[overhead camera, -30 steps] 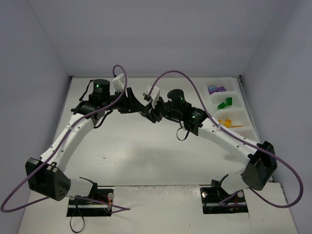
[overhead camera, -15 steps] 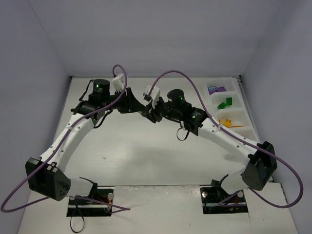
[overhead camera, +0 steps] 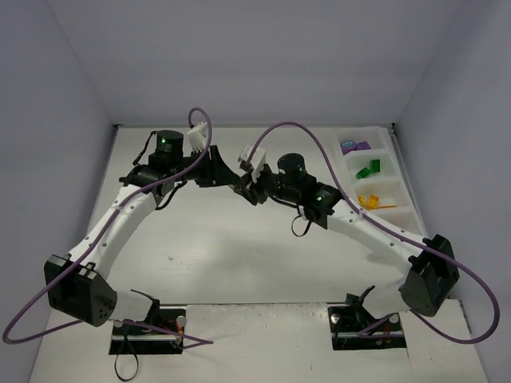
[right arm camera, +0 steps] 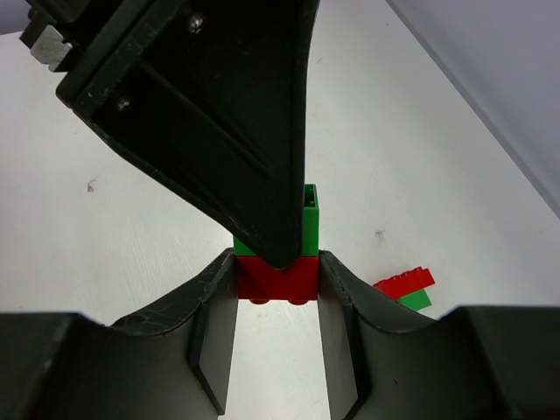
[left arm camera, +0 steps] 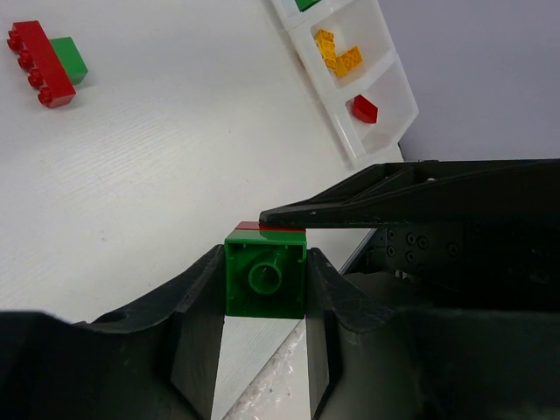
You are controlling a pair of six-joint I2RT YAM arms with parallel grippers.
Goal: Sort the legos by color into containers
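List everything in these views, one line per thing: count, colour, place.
green studded plastic brick: one, green, clamped in the left gripper, joined to the red one.
red studded plastic brick: one, red, clamped in the right gripper.
joined red-and-green brick pair: one pair, lying on the table away from both grippers.
translucent white compartmented tray: one, at the table's right edge.
tray contents: purple bricks, green bricks, yellow-orange bricks, single red piece, each colour in a separate compartment.
white table: one.
purple cables: two, one per arm.
left gripper: black, shut.
right gripper: black, shut.
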